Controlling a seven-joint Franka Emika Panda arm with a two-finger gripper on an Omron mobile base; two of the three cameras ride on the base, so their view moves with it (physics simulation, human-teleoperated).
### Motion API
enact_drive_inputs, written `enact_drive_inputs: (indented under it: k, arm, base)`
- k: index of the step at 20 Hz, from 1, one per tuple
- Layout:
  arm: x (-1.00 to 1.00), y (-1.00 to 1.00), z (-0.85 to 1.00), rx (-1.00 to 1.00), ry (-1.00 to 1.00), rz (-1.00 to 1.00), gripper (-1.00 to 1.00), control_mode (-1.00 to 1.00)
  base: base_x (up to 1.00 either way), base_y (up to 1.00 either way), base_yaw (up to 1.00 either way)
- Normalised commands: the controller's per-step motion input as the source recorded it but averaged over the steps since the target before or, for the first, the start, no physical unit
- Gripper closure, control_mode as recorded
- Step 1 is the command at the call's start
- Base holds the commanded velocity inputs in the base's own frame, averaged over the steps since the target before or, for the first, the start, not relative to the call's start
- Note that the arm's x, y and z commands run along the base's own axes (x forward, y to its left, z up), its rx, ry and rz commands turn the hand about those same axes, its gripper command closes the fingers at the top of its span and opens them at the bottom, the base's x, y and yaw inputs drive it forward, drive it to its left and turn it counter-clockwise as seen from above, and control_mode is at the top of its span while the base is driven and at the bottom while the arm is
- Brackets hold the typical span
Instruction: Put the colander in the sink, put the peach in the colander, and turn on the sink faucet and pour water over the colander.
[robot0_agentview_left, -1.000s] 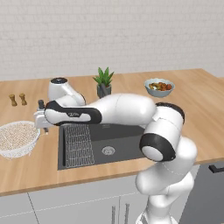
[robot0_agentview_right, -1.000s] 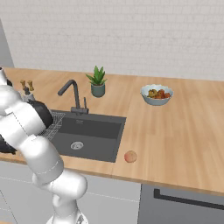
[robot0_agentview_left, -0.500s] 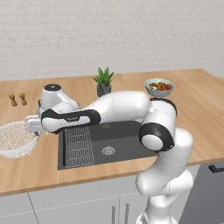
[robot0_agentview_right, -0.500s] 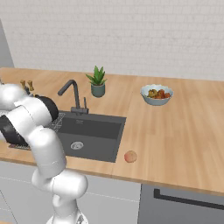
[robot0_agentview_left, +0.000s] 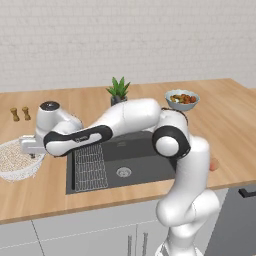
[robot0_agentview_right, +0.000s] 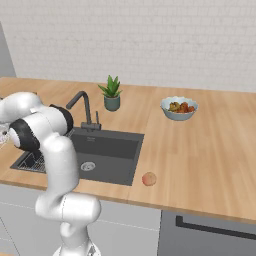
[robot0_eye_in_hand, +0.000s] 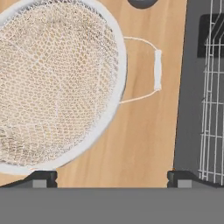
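A: Item one, colander (robot0_eye_in_hand: 52, 83). Location?

B: On the wooden table (robot0_agentview_left: 45, 200), just beside the left rim of the sink (robot0_agentview_left: 135, 165), not yet in the basin. White fine mesh bowl, solid rim, thin wire loop handle (robot0_eye_in_hand: 156, 70) sticking out on the sink side.

A: Handling?

B: Judged light and fairly stiff at the rim; the mesh itself looks thin and could dent under a pinch. The rounded bowl may tip if lifted from one side. Best hold, in my view: the rim next to the handle, or the handle's thicker cross-bar. The wire arms are slim and could slip.

A: End effector (robot0_eye_in_hand: 113, 177)?

B: Fingers spread wide apart, nothing between them. It hangs over the strip of table between colander and sink, one fingertip over the bowl's edge, the other at the sink's edge. Touching nothing that I can see.

A: Item two, peach (robot0_agentview_right: 148, 178)?

B: On the table right of the sink, near the front edge, well apart from the colander. Small, round, likely soft-skinned; prone to rolling.

A: Sink faucet (robot0_agentview_right: 82, 107)?

B: Behind the basin, upright; no water seen. A wire rack (robot0_agentview_left: 90, 167) lies in the left part of the sink.

A: Other entries?

B: Fruit bowl (robot0_agentview_right: 179, 108), potted plant (robot0_agentview_right: 111, 95), both at the back.
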Motion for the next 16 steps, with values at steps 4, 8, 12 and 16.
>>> enact_drive_inputs:
  k: [4, 8, 12, 16]
  arm:
    - [0.23, 0.26, -0.24, 0.00, 0.00, -0.03, -1.00, -1.00]
    - [0.27, 0.26, -0.31, 0.00, 0.02, -0.03, -1.00, -1.00]
    - [0.26, 0.11, -0.31, 0.00, 0.03, -0.03, -1.00, -1.00]
    - [0.26, 0.00, -0.23, -0.01, 0.07, -0.01, -1.00, -1.00]
  base:
    - [0.00, 0.00, 0.00]
    - [0.00, 0.00, 0.00]
    - [0.00, 0.00, 0.00]
    - [0.00, 0.00, 0.00]
